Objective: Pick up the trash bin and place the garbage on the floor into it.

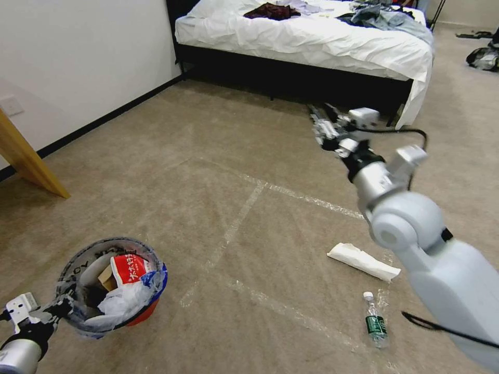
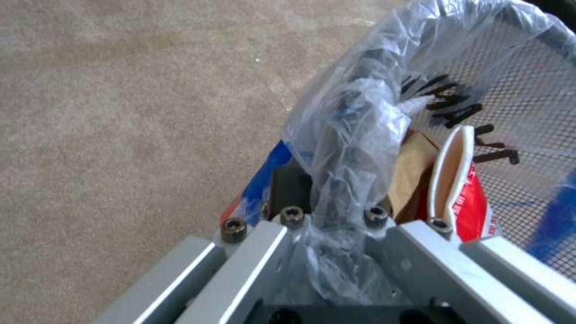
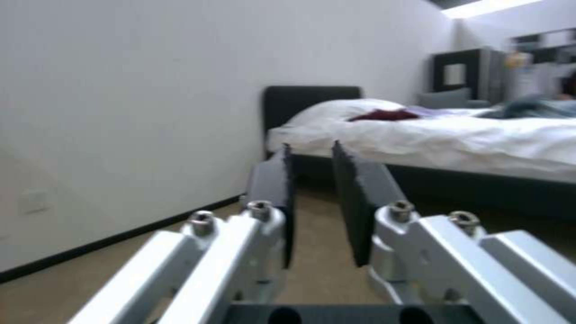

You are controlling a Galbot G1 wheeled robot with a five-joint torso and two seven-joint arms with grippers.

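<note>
**Bin in hand, two pieces left on the carpet**

The left gripper (image 1: pixel 61 306) has its fingers clamped on the bagged rim of the trash bin (image 1: pixel 112 285), which already holds a red wrapper (image 1: pixel 130 268) and brown paper. The right gripper (image 1: pixel 319 122) hangs over the floor (image 1: pixel 218 171), fingers slightly parted, holding nothing. A white paper wad (image 1: pixel 363 261) and small bottle (image 1: pixel 374 322) still lie uncollected.

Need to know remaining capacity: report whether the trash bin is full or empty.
Partly full: the trash bin holds a red carton, brown paper and plastic below its rim.
</note>
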